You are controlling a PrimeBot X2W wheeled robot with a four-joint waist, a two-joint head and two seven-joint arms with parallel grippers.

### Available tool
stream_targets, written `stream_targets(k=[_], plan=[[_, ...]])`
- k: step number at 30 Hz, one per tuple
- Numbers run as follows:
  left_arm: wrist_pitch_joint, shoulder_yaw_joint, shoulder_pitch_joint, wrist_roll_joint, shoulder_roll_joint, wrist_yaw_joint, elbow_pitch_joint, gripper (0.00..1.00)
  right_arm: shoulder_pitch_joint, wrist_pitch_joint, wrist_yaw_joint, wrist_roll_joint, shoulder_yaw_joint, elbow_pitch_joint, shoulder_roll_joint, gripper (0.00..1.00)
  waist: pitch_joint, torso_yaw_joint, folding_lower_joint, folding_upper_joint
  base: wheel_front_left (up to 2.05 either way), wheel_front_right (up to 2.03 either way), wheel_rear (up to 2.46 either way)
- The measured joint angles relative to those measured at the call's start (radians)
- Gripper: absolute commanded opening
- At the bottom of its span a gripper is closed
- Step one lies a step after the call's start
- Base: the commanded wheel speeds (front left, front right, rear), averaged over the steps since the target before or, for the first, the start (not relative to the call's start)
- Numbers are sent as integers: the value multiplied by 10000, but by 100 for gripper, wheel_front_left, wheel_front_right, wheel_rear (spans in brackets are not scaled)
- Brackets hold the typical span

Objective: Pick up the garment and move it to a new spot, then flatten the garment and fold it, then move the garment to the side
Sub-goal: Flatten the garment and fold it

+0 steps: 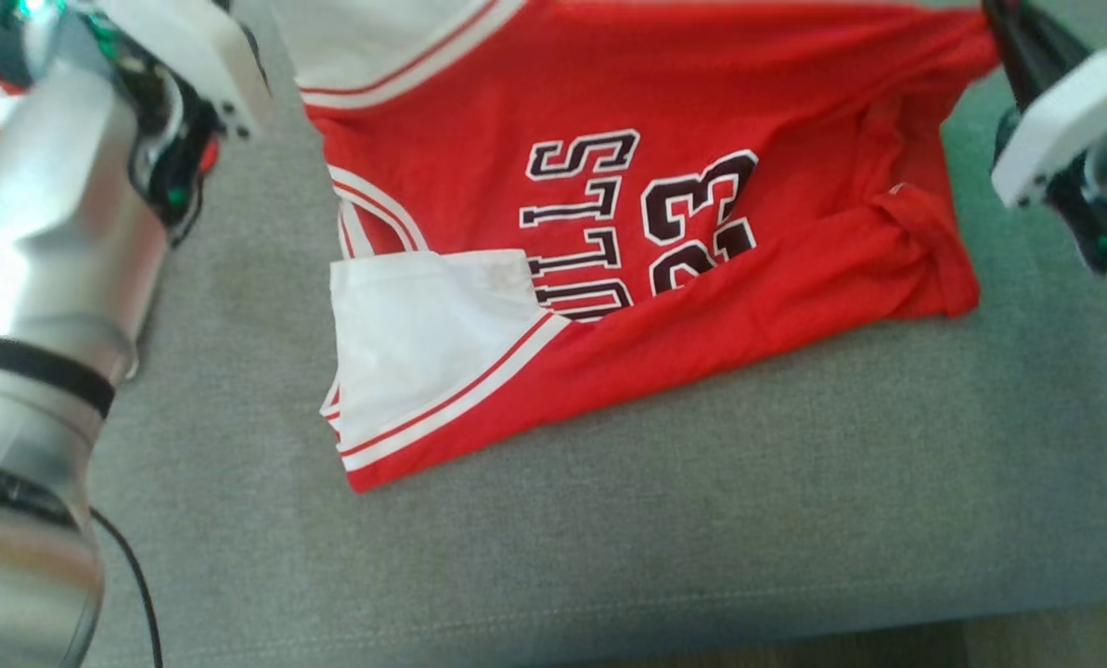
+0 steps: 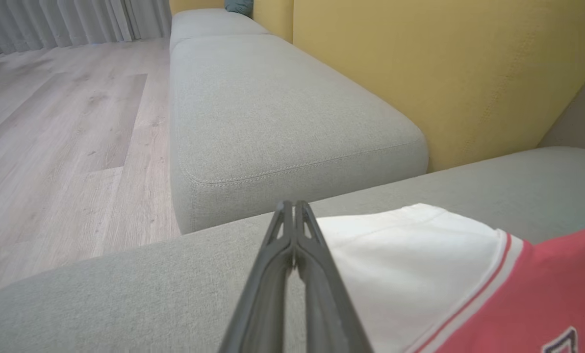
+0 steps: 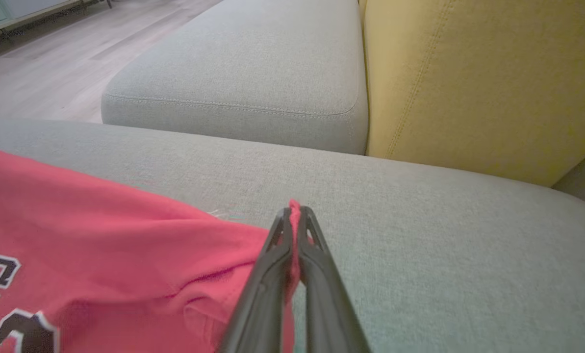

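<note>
On the grey seat cushion you have the garment, a red jersey with white trim, dark letters and the number 23. Its near part lies across the middle of the cushion, and its far part is held up in the air. One white sleeve is turned over onto the red front, toward the left side of the cushion. At the far right part of the cushion your right gripper is pressed closed on a corner of the garment, and a thin strip of red cloth shows between its two fingers. At the far left of the cushion your left gripper has its fingers tight together, just beside another white part of the garment. Whether it pinches cloth there, you cannot tell. Beyond the cushion stand a yellow backrest and a second cushion.
</note>
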Motion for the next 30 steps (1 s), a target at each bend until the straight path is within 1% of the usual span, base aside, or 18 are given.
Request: stream_targets(k=[5,10,13,14,15,19,21,24,27,30], plan=[[178,-472,884,-276,418,-73,-1110,0,605,449,0,677,587,-685,-523,0,-577,129,0,0,0,0,0],[721,-991,2000,-499,1227,-73,-2610,0,1367,1035,0,1315,1225,-1350,-1189,0,-1122,304,0,0,0,0,0],[1200,-1154,2810,-658,1758,-58,-3754,0,1723,1331,0,1528,1651,-1693,-1601,0,-1402,456,0,0,0,0,0],[1381,-1237,3077,-729,1919,8,-4174,0,1826,1402,0,1630,1732,-1785,-1726,0,-1480,513,0,0,0,0,0],[1381,-1237,3077,-729,1919,8,-4174,0,1826,1402,0,1630,1732,-1785,-1726,0,-1480,513,0,0,0,0,0],[2205,-1588,4205,-905,2656,418,-6078,0,2118,1697,0,1990,2059,-2151,-2153,0,-1727,742,0,0,0,0,0],[2638,-1753,4760,-1014,3001,667,-7068,0,2233,1894,0,2008,2351,-2366,-2337,0,-1825,839,0,0,0,0,0],[3185,-1977,5427,-1168,3461,1118,-8345,0,2452,2176,0,2422,2568,-2654,-2546,0,-1970,931,0,0,0,0,0],[3582,-2054,5898,-1290,3864,1507,-9206,0,2614,2479,0,2744,2736,-2970,-2704,0,-2061,928,0,0,0,0,0],[3914,-2291,6198,-1300,4157,1697,-9628,0,2614,2700,0,3020,2897,-3269,-2807,0,-2090,880,-1,0,0,0,0]])
